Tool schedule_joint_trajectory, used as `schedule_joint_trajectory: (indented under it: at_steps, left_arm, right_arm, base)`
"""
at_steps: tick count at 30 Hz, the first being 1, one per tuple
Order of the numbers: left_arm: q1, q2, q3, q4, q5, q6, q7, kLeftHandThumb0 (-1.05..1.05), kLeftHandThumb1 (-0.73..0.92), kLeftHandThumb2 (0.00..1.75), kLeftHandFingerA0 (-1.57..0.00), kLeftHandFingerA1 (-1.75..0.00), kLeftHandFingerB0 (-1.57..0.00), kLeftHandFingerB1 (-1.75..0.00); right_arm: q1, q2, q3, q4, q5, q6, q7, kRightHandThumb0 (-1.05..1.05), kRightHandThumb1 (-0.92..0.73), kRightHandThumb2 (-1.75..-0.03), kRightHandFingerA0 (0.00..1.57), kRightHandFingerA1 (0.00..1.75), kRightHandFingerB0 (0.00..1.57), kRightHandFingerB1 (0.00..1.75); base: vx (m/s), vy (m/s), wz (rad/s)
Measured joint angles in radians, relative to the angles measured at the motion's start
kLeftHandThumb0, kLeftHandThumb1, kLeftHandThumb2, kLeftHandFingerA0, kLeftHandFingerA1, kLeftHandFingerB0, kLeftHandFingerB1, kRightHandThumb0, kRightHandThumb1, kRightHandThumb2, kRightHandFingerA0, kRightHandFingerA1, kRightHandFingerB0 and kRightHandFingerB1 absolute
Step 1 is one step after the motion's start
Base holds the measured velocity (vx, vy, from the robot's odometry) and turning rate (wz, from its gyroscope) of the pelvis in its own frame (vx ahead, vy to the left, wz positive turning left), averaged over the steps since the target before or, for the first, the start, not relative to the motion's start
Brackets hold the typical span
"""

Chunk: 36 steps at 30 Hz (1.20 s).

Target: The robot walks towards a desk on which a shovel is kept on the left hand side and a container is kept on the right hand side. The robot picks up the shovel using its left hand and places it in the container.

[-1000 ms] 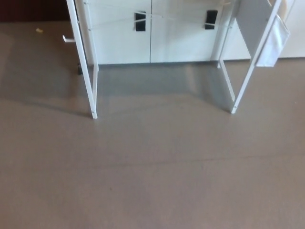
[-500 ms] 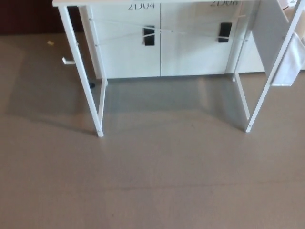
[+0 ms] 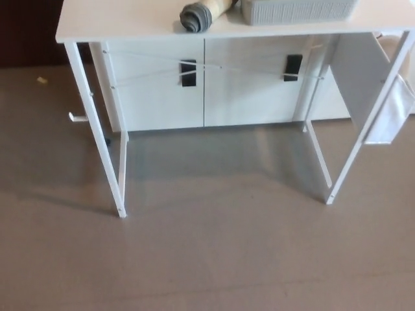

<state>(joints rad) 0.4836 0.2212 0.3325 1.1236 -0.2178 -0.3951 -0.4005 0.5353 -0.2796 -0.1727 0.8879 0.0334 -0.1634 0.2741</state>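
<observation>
A white desk (image 3: 117, 23) fills the top of the head view, its top surface just entering the frame. On it, left of centre, lies the shovel (image 3: 200, 14), of which only a grey rounded end and a tan part show. To its right stands a grey ribbed container (image 3: 295, 11), cut off by the upper edge. Neither of my hands nor any arm shows in the frame.
White desk legs reach the brown floor at the left (image 3: 120, 210) and right (image 3: 329, 197). Behind the desk stands a white cabinet (image 3: 204, 87) with two black handles. A white panel (image 3: 382, 116) hangs on the desk's right side. A small white hook (image 3: 76, 117) sticks out at the left.
The whole picture has shifted downward, so the camera has tilted up or moved closer. The desk top, shovel and container have come into view at the top edge.
</observation>
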Motion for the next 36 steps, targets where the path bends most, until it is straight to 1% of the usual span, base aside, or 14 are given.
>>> schedule_joint_trajectory:
  at_steps: [1,2,3,10,11,12,13,19,24,28,29,31,32,36]
  left_arm:
    - [-0.006,0.006,0.006,0.018,0.000,-0.001,0.005,-0.35,0.59,0.59,-0.26,-0.54,-0.28,-0.30]
    - [-0.015,0.014,0.014,0.040,0.000,-0.002,0.013,-0.37,0.59,0.59,-0.25,-0.53,-0.27,-0.30]
    - [-0.027,0.017,0.019,0.057,0.000,-0.002,0.019,-0.38,0.59,0.59,-0.21,-0.54,-0.24,-0.29]
    - [-0.071,0.026,0.020,0.103,0.010,-0.012,0.036,-0.39,0.59,0.58,-0.22,-0.52,-0.22,-0.28]
    - [-0.078,0.028,0.018,0.109,0.013,-0.012,0.042,-0.41,0.58,0.58,-0.19,-0.50,-0.22,-0.28]
    - [-0.082,0.030,0.014,0.112,0.016,-0.012,0.045,-0.40,0.59,0.58,-0.19,-0.50,-0.22,-0.28]
    - [-0.083,0.032,0.009,0.112,0.019,-0.012,0.046,-0.39,0.58,0.58,-0.19,-0.50,-0.23,-0.29]
    - [-0.099,0.041,-0.004,0.100,0.030,-0.011,0.057,-0.38,0.61,0.58,-0.17,-0.49,-0.20,-0.27]
    - [-0.099,0.053,-0.007,0.087,0.034,-0.011,0.065,-0.38,0.59,0.58,-0.18,-0.51,-0.22,-0.28]
    - [-0.106,0.054,-0.008,0.092,0.039,-0.011,0.070,-0.40,0.60,0.59,-0.20,-0.49,-0.21,-0.28]
    - [-0.107,0.054,-0.009,0.091,0.040,-0.011,0.072,-0.40,0.60,0.59,-0.20,-0.51,-0.22,-0.28]
    - [-0.106,0.054,-0.009,0.087,0.042,-0.011,0.075,-0.38,0.60,0.59,-0.20,-0.51,-0.22,-0.28]
    - [-0.106,0.053,-0.009,0.085,0.042,-0.012,0.076,-0.37,0.60,0.58,-0.20,-0.51,-0.22,-0.28]
    - [-0.116,0.038,-0.013,0.082,0.046,-0.012,0.082,-0.38,0.60,0.59,-0.21,-0.53,-0.23,-0.29]
  right_arm:
    - [-0.015,0.000,-0.006,0.027,0.001,-0.008,-0.007,-0.45,-0.62,-0.59,0.36,0.43,0.32,0.35]
    - [-0.036,-0.001,-0.015,0.065,0.001,-0.016,-0.017,-0.49,-0.42,-0.81,0.28,0.53,0.23,0.47]
    - [-0.065,-0.001,-0.025,0.105,0.003,-0.018,-0.026,-0.44,-0.62,-0.58,0.38,0.40,0.32,0.33]
    - [-0.177,-0.033,-0.053,0.256,0.006,-0.037,-0.075,-0.45,-0.58,-0.57,0.39,0.42,0.33,0.34]
    - [-0.180,-0.032,-0.047,0.257,0.005,-0.045,-0.075,-0.53,-0.45,-0.75,0.36,0.51,0.28,0.45]
    - [-0.183,-0.032,-0.045,0.261,0.005,-0.050,-0.076,-0.46,-0.57,-0.57,0.42,0.43,0.33,0.36]
    - [-0.183,-0.032,-0.044,0.263,0.006,-0.056,-0.073,-0.51,-0.45,-0.74,0.36,0.52,0.26,0.46]
    - [-0.205,-0.027,-0.040,0.278,0.010,-0.075,-0.051,-0.44,-0.54,-0.56,0.44,0.43,0.31,0.36]
    - [-0.220,-0.023,-0.037,0.290,0.011,-0.085,-0.040,-0.45,-0.53,-0.56,0.45,0.41,0.33,0.35]
    - [-0.222,-0.023,-0.030,0.275,0.009,-0.087,-0.041,-0.45,-0.55,-0.56,0.41,0.41,0.33,0.35]
    - [-0.217,-0.022,-0.028,0.263,0.009,-0.089,-0.040,-0.52,-0.44,-0.74,0.36,0.50,0.28,0.45]
    - [-0.206,-0.018,-0.025,0.233,0.009,-0.097,-0.039,-0.54,-0.44,-0.74,0.36,0.50,0.28,0.45]
    - [-0.201,-0.018,-0.022,0.222,0.008,-0.101,-0.039,-0.48,-0.55,-0.56,0.43,0.40,0.33,0.35]
    - [-0.201,-0.022,-0.007,0.207,0.003,-0.106,-0.043,-0.46,-0.55,-0.57,0.43,0.41,0.34,0.35]
  base:
    - [0.24,-0.126,0.19]
    - [0.25,-0.112,0.09]
    - [0.27,-0.163,-0.58]
    - [0.17,-0.173,0.07]
    - [0.15,-0.029,-0.04]
    - [0.00,0.000,0.00]
    - [0.13,0.037,-0.12]
    - [0.24,0.179,-0.06]
    - [0.20,0.107,0.06]
    - [0.10,-0.063,0.10]
    - [0.14,-0.131,0.07]
    - [0.15,-0.188,0.16]
    - [0.21,-0.282,0.16]
    - [0.22,-0.238,0.08]
